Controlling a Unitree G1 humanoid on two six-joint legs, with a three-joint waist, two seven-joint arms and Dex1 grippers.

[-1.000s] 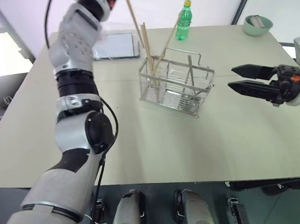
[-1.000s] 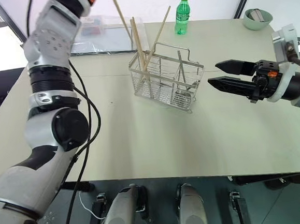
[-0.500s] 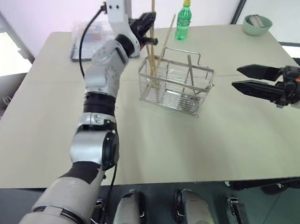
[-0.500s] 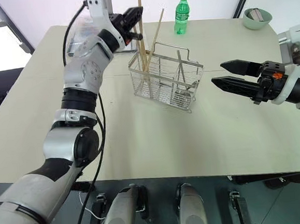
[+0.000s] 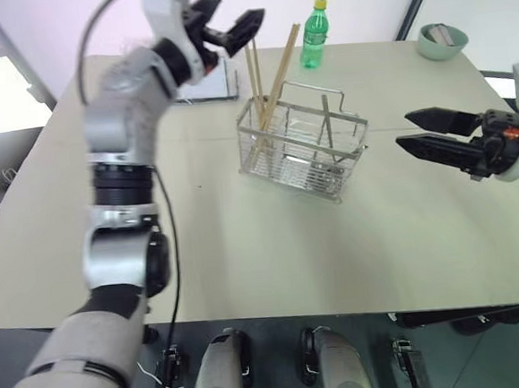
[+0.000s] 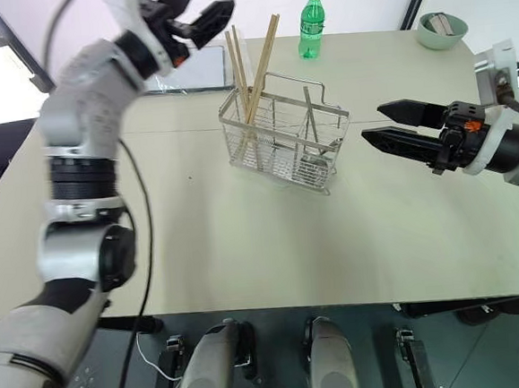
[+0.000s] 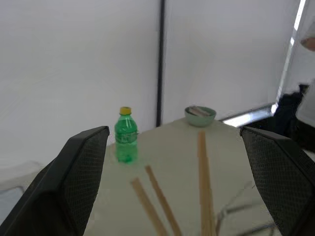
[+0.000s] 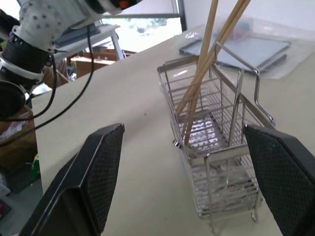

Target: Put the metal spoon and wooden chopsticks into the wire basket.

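Observation:
The wire basket (image 5: pixel 303 147) stands mid-table. The wooden chopsticks (image 5: pixel 267 78) stand in its left end, leaning, with their tops above the rim. The metal spoon (image 5: pixel 327 118) stands upright in a middle compartment, handle up. My left gripper (image 5: pixel 238 9) is open and empty, hovering above and to the left of the chopstick tops (image 7: pixel 203 167). My right gripper (image 5: pixel 403 130) is open and empty, level, pointing at the basket (image 8: pixel 216 147) from the right with a gap between them.
A green bottle (image 5: pixel 313 37) stands behind the basket. At the far right corner sits a pale green bowl (image 5: pixel 437 42). A flat clear-wrapped packet (image 6: pixel 192 73) lies at the back left. Bare tabletop (image 5: pixel 273 247) lies in front of the basket.
My left gripper opened and let go of a chopstick, which now leans in the basket with the others. The left hand drew back to the left. The right arm stayed still.

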